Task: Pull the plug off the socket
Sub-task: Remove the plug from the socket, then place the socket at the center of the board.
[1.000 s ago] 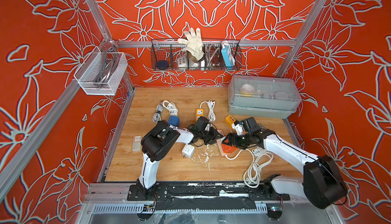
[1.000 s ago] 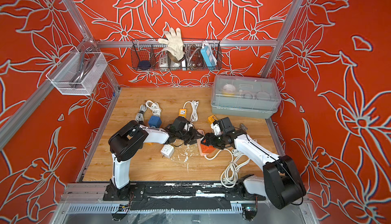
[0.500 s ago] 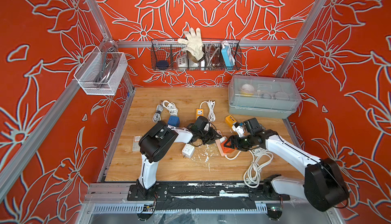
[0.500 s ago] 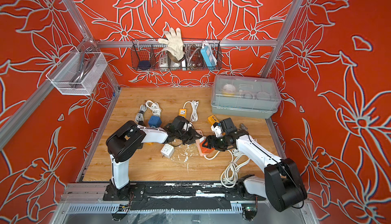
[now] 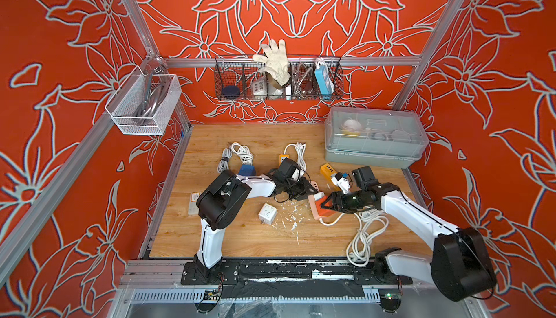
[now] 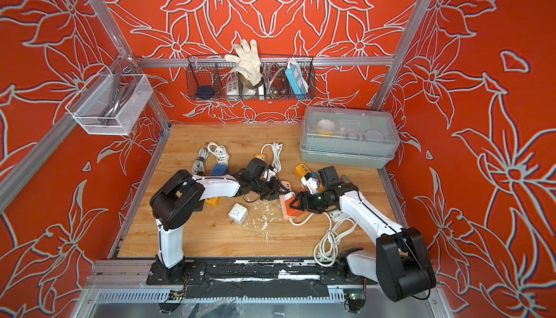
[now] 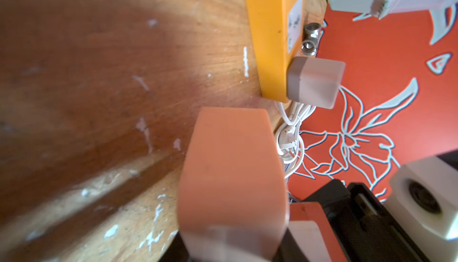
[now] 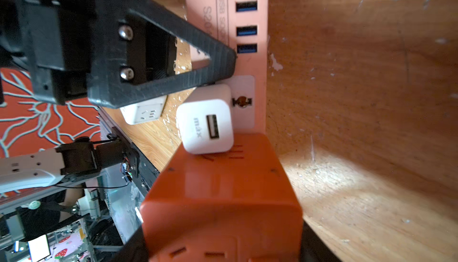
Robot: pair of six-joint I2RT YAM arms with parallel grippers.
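A pink socket strip [image 5: 314, 208] is held tilted slightly above the wooden table. An orange cube plug [image 5: 328, 206] sits in it, beside a small white USB charger [image 8: 205, 122]. My right gripper [image 5: 331, 206] is shut on the orange plug [image 8: 223, 198], with a black jaw tight against each side. My left gripper [image 5: 304, 191] is shut on the strip's far end [image 7: 233, 174], and its black finger [image 8: 161, 57] lies over the pink strip [image 8: 247, 37] near the USB ports. In both top views the two grippers meet at the strip [image 6: 284, 203].
A white cube adapter [image 5: 267, 213] lies just left of the strip. A yellow strip [image 5: 328, 171] with a charger sits behind my right wrist. A white cord [image 5: 362, 235] coils at the front right. A grey lidded box [image 5: 373, 136] stands back right.
My right jaws have closed in onto the orange plug and the right wrist has shifted slightly. The left arm has hardly moved.
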